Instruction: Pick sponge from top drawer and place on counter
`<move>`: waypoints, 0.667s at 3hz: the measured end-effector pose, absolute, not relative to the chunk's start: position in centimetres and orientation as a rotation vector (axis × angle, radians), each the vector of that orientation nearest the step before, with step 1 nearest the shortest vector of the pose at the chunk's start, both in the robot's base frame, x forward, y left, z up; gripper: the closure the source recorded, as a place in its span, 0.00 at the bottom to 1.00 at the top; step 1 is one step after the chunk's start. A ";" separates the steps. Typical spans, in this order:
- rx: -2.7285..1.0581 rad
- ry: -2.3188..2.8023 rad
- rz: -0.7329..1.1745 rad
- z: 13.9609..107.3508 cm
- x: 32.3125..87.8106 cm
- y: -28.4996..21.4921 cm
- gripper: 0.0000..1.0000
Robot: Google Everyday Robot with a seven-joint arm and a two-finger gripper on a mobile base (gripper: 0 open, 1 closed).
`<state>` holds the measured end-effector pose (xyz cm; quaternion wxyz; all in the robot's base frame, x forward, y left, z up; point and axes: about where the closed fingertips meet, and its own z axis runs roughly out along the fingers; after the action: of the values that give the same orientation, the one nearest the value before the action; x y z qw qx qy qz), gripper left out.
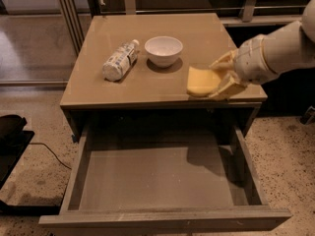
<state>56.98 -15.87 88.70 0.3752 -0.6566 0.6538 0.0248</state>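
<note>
Gripper [215,79] is over the counter's front right part, its cream fingers clamped on the sponge [199,81], top and bottom. I can't tell if the sponge touches the surface. Sweeping from the left: a plastic bottle [119,60] lies on its side on the counter [197,26], with a white bowl [163,50] just beside it. Below, the top drawer [157,178] hangs wide open, bottom bare. The white arm [285,43] reaches in from the right.
</note>
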 end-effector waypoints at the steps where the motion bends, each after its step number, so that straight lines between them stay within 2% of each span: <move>1: -1.662 1.640 0.031 91.1 57.8 -15.8 1.00; 2: -1.662 1.638 0.029 91.1 57.9 -15.7 1.00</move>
<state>57.95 -15.71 91.08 0.3932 -0.6549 0.6453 0.0115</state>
